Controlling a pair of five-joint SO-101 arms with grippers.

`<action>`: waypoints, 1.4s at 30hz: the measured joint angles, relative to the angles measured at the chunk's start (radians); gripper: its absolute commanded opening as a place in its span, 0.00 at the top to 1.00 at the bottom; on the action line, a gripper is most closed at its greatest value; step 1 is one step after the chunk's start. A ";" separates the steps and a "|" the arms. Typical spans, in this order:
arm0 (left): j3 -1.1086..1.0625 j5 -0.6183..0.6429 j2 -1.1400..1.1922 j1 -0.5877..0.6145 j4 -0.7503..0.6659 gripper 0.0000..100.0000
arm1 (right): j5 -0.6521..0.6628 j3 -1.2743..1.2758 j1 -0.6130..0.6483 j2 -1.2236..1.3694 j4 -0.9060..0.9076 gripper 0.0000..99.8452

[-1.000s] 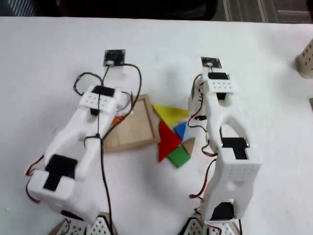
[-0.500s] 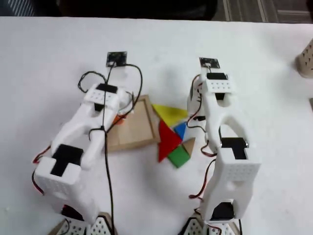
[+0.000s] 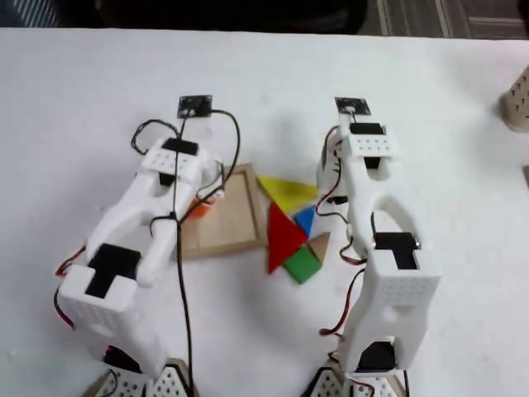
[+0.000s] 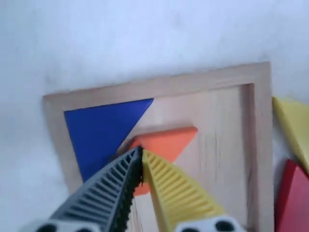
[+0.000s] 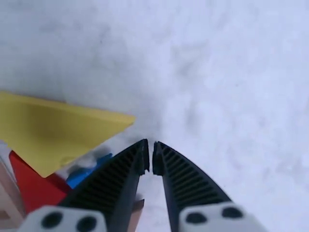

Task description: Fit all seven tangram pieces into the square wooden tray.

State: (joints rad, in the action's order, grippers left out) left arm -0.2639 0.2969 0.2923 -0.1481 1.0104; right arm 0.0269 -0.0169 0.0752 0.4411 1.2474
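One orange piece beneath left pincer

tray: bare wood, matt, grain showing
orange piece: smooth, matt
table: matt, slightly rough
left gripper: ribbed plastic

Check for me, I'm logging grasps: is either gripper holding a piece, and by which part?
Nothing is visibly held. The right gripper is shut above the table; the left gripper is shut, tips on the orange piece in the tray.

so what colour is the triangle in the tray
The triangle is blue, clearest in the left wrist view.
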 measured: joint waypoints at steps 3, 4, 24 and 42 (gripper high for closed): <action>0.002 0.005 0.000 -0.002 0.018 0.98 | 0.000 0.000 0.000 0.000 0.000 0.98; 0.002 0.005 0.000 -0.002 0.020 0.98 | 0.000 0.000 0.000 0.000 0.000 0.98; -0.434 -0.245 -0.334 0.038 -0.238 0.98 | 0.000 0.000 0.003 0.000 0.000 0.98; -0.500 -0.284 -0.371 0.029 -0.207 0.98 | 0.000 0.000 0.017 0.000 0.000 0.98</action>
State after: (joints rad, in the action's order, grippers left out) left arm -0.7641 0.0130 -0.0790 -0.1189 0.8032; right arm 0.0269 -0.0169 0.0921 0.4411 1.2474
